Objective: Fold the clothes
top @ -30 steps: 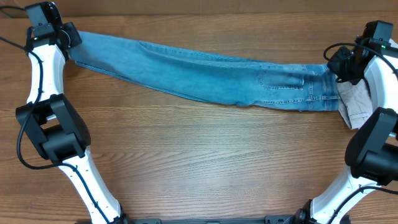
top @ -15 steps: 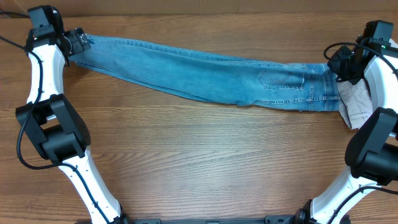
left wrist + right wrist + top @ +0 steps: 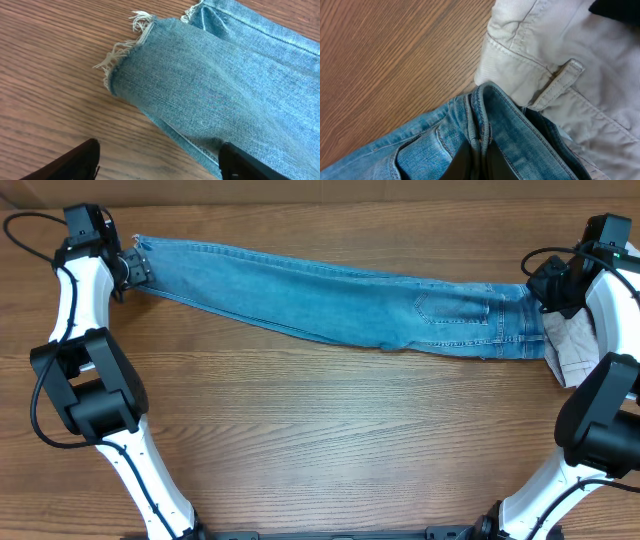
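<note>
From above, the jeans (image 3: pixel 330 300) lie in one long strip on the worktop (image 3: pixel 320 440), from the upper left of the frame to the right edge. The left jaws sit at the upper left, just beside the leg end. The right jaws sit at the right, on the waist end. An off-white garment (image 3: pixel 572 350) touches that end.

In the left wrist view, the frayed hem (image 3: pixel 125 50) lies flat on the wood. Two dark fingers (image 3: pixel 75 162) show at the bottom. The left jaws are spread wide and hold nothing.

In the right wrist view, the right jaws are at the bottom middle, pinching the waistband (image 3: pixel 482 115) of the jeans. The off-white garment fills the upper right.
</note>
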`<act>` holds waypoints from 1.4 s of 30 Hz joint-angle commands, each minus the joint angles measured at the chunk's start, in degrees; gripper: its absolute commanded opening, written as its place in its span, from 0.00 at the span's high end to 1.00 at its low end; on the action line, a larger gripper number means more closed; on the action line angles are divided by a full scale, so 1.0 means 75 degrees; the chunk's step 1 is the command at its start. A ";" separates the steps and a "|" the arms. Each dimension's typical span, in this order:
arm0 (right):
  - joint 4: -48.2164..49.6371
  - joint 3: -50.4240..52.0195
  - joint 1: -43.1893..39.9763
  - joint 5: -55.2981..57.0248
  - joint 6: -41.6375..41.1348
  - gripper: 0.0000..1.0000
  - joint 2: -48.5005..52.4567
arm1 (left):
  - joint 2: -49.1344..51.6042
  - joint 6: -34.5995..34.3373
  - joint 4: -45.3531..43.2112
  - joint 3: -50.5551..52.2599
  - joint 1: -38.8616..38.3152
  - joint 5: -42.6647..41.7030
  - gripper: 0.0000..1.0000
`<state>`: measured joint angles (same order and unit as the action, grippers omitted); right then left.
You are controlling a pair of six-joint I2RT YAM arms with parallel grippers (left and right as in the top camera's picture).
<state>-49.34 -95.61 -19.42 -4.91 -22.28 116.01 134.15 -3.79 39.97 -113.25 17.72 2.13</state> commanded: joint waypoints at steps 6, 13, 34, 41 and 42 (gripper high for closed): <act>0.0003 -0.0248 -0.0067 0.0393 -0.0061 0.94 0.0003 | 0.0216 0.0539 -0.0391 0.0160 -0.0096 -0.0726 0.06; -0.0035 -0.0248 -0.0067 0.0393 -0.0058 0.94 0.0003 | 0.0959 0.0501 -0.0449 0.0160 -0.0169 -0.1084 0.02; -0.0178 -0.0248 -0.0067 0.0396 -0.0029 0.94 0.0003 | 0.0985 -0.0895 0.1358 0.0108 0.0134 -0.0612 0.96; -0.0358 -0.0248 -0.0067 0.0396 0.0000 0.94 0.0003 | 0.0012 -0.1967 0.3171 0.0108 0.1023 0.0627 0.96; -0.0405 -0.0248 -0.0067 0.0402 0.0003 0.94 0.0003 | -0.0047 -0.2014 0.3427 0.0108 0.1160 0.0627 0.96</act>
<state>-52.45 -95.64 -19.40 -4.69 -22.44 116.01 136.68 -14.31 63.00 -113.56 21.26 -0.40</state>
